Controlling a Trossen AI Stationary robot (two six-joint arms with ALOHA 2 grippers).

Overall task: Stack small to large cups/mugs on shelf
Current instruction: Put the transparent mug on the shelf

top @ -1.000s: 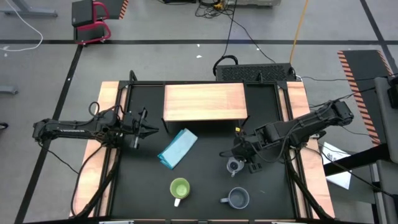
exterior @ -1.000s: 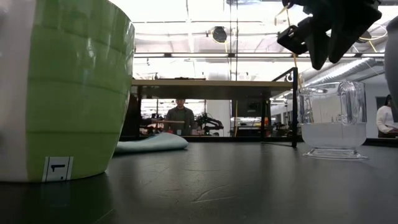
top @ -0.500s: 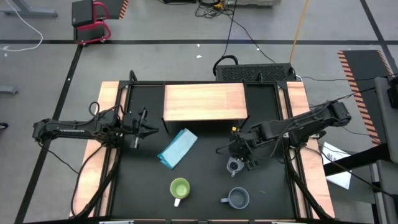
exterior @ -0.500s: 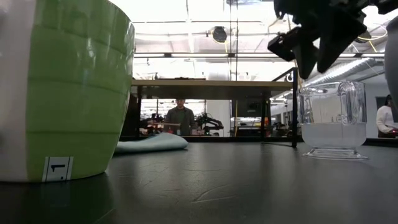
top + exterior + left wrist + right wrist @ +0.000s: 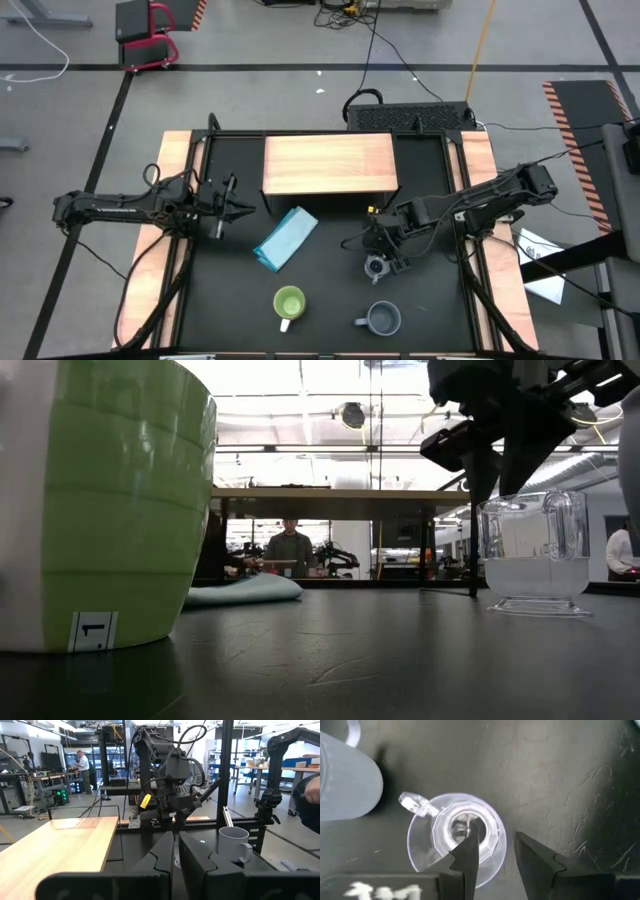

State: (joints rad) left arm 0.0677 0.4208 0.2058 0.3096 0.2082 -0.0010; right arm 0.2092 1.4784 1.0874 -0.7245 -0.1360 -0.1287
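The small clear glass cup (image 5: 377, 266) stands upright on the black table, right of centre. Its handle (image 5: 415, 802) sticks out sideways. My right gripper (image 5: 495, 837) hangs open just above it, pointing steeply down. One finger (image 5: 468, 851) is over the cup's mouth, the other (image 5: 536, 856) beyond its rim. In the low view the fingers (image 5: 483, 478) stop short of the cup's rim (image 5: 520, 503). The lime-green mug (image 5: 289, 304) and the grey-blue mug (image 5: 383, 319) stand near the front edge. The light-wood shelf (image 5: 330, 165) is at the back. My left gripper (image 5: 235, 208) waits shut at the left.
A light blue folded cloth (image 5: 285, 238) lies between the shelf and the green mug. The green mug (image 5: 100, 510) stands close before the low camera. Wooden strips (image 5: 175, 180) run along the table's sides. A person (image 5: 290, 545) sits in the room behind.
My right gripper has sunk and gone a little toward the table's left edge, ending right over the glass cup. The cup and the mugs have kept their places.
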